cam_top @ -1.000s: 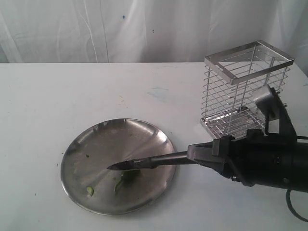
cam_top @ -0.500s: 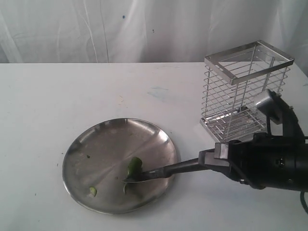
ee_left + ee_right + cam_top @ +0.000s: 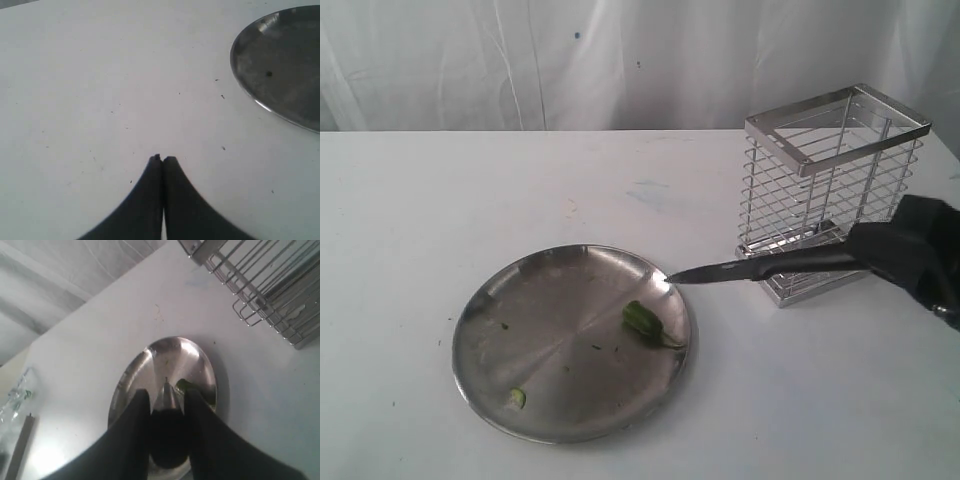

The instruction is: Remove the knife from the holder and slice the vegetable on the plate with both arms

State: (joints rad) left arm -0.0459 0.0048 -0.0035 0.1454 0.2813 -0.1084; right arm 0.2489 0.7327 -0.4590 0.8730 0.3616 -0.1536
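White table scene: right gripper [image 3: 167, 400], clamped on the knife [image 3: 760, 267], just pulled back toward 3 o'clock, leaving the vegetable [image 3: 642, 319] on the plate [image 3: 490, 310] mid-slicing; left gripper [image 3: 163, 159] clenched, empty.

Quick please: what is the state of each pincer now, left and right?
Left pincer: closed, holding nothing, above the bare table.
Right pincer: closed on the knife, blade tip at the plate rim.
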